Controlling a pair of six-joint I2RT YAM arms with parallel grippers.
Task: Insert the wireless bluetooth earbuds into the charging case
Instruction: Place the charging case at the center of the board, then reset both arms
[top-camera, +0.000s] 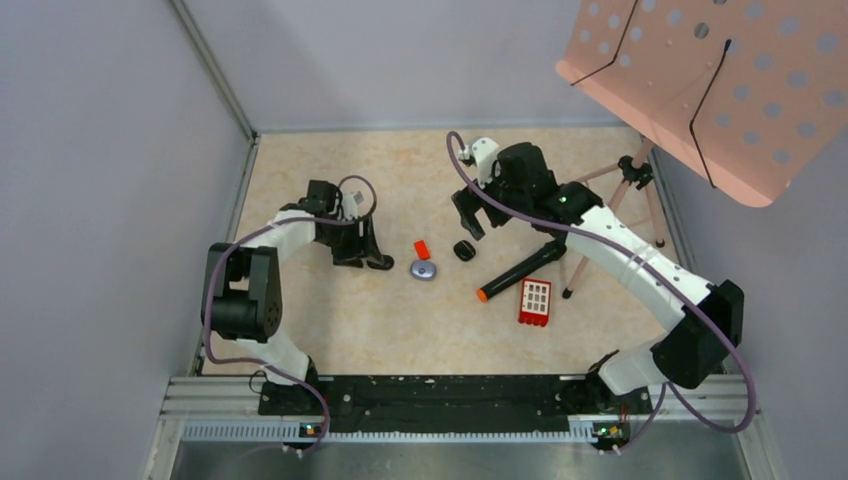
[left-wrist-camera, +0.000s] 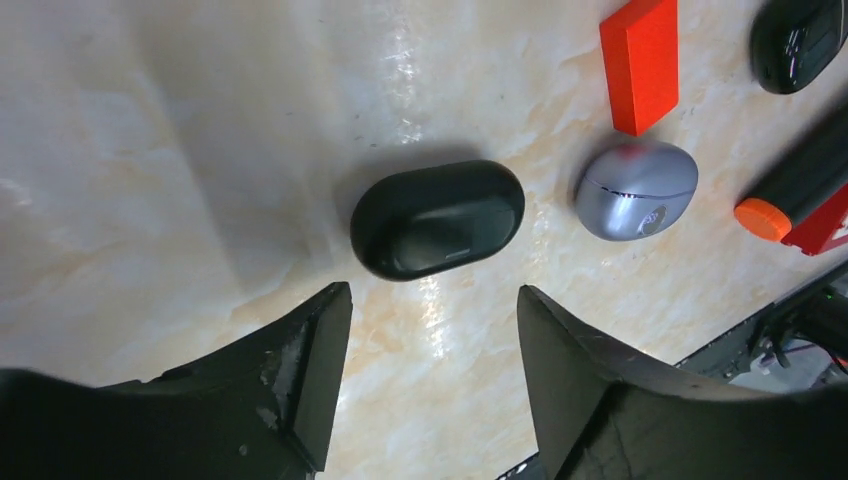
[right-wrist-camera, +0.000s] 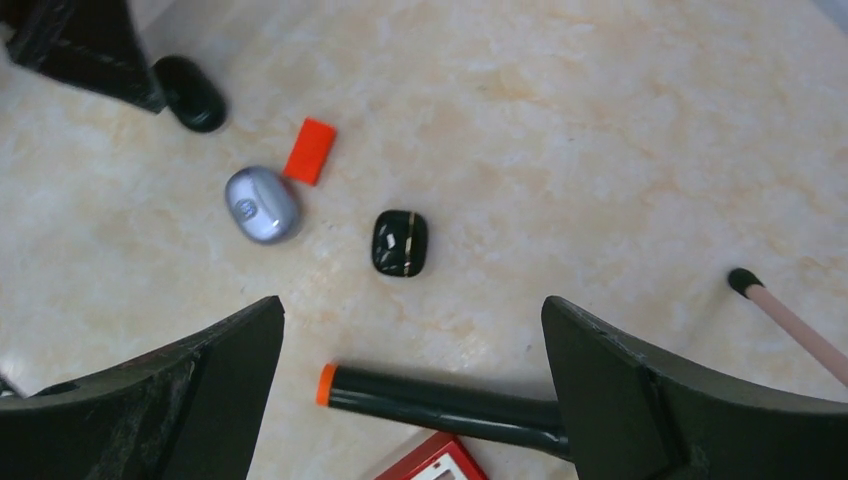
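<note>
Left end effector (left-wrist-camera: 432, 305) released; glossy black pill-shaped charging case (left-wrist-camera: 437, 219) lies free just past its fingertips, not touching them.
Left arm is pitched low over the marbled beige worktop (left-wrist-camera: 150, 150), with a smooth silver egg-shaped case (left-wrist-camera: 636, 190) and a flat red block (left-wrist-camera: 640, 62) near the charging case (right end effector (right-wrist-camera: 412, 310) spread wide, grasping nothing).

A flat red block (top-camera: 422, 248) lies mid-frame on the marbled tabletop (top-camera: 400, 330). To its lower right, an orange-tipped black tube (top-camera: 520, 271) lies just beside a red grid-faced box (top-camera: 535, 301). A pink perforated panel (top-camera: 720, 80) fills the upper right.
</note>
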